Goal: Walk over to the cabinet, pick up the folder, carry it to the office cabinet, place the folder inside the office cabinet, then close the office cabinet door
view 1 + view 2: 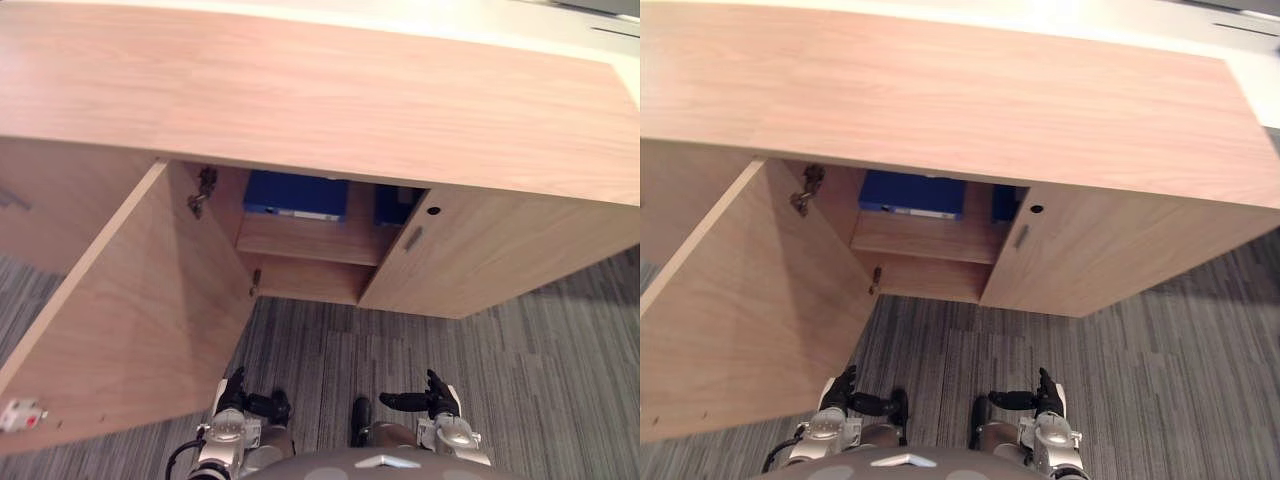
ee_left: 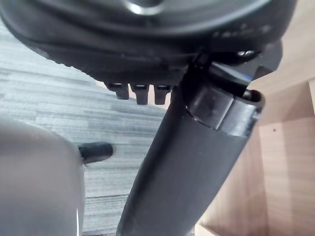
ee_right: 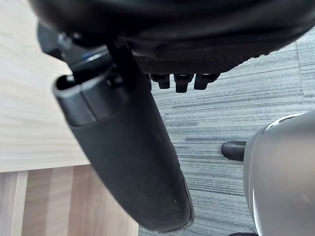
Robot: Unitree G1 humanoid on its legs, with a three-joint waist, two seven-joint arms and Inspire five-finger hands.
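A blue folder (image 1: pixel 296 194) lies flat on the upper shelf inside the wooden office cabinet (image 1: pixel 320 90). The cabinet's left door (image 1: pixel 130 310) stands swung wide open toward me. My left hand (image 1: pixel 248 400) hangs low in front of the open door's edge, well short of the cabinet, with relaxed fingers and nothing in it. My right hand (image 1: pixel 418 402) hangs level with it, also relaxed and holding nothing. In the wrist views each thumb (image 2: pixel 187 162) (image 3: pixel 128 157) juts straight out over grey carpet.
The cabinet's right door (image 1: pixel 490 250) is closed, with a small handle (image 1: pixel 413 237) near its inner edge. A second blue thing (image 1: pixel 396 205) shows on the shelf behind that door's edge. Grey striped carpet (image 1: pixel 480 370) lies between me and the cabinet.
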